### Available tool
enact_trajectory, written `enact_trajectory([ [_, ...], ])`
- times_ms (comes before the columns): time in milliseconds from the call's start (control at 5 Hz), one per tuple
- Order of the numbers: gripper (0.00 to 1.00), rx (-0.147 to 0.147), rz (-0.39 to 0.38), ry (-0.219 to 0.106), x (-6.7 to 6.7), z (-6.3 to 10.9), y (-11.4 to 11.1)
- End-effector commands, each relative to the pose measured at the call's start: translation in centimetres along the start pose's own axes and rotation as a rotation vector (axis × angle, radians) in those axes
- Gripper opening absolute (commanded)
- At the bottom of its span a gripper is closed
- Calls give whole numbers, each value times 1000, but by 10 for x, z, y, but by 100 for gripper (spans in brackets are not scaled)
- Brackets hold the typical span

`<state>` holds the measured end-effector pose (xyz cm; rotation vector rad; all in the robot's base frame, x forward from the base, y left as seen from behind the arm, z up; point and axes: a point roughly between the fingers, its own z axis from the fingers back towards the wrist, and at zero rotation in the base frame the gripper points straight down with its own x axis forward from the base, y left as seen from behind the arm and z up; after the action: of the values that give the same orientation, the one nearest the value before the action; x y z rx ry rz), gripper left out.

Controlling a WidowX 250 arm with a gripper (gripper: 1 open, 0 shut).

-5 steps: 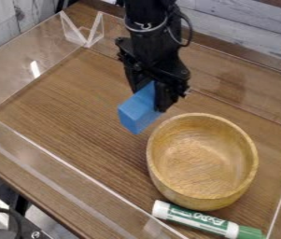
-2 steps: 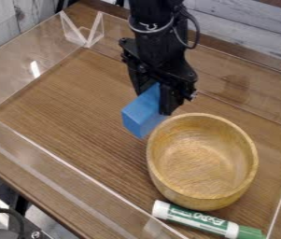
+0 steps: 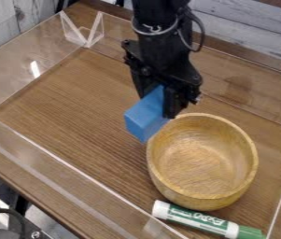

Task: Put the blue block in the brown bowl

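one blue block (image 3: 147, 117), small, matte and rectangular, held in the pincer (image 3: 151, 96) of a black robot arm (image 3: 164, 37); the pincer closed upon its upper part, the lower part showing below, the block tilted, its lower end toward the near side of the worktop. position: above the worktop, just beside the upper left part of the bowl's rim as the camera sees it, not within the bowl; whether block and rim touch, cannot be told. one brown bowl (image 3: 203, 162), round, wide and shallow, light tan, with a thick rim, upright on the worktop, its inside bare. one marker (image 3: 206, 220), white barrel with one green end and printed lettering, lying on its side near the bowl, at the lower edge of the view, slightly slanted. one worktop (image 3: 74, 112), brown wood with visible grain, bordered along the left and near side by a clear, glossy strip. one black cable (image 3: 8, 216), looped in the lower left corner, beside a dark object too cut off to name. one arm, black, with joints and loose wiring, coming down from the top of the view, its upper portion out of frame.
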<state>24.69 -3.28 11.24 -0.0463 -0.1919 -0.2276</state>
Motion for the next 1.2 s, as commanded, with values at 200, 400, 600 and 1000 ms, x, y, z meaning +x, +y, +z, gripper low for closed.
enact_trajectory([
  [200,0,8,-6,-57,5,13,-8],
  [400,0,7,-8,-59,5,12,-12],
  [600,0,5,-6,-62,5,11,-15],
  [1000,0,-1,-4,-66,5,7,-20],
])
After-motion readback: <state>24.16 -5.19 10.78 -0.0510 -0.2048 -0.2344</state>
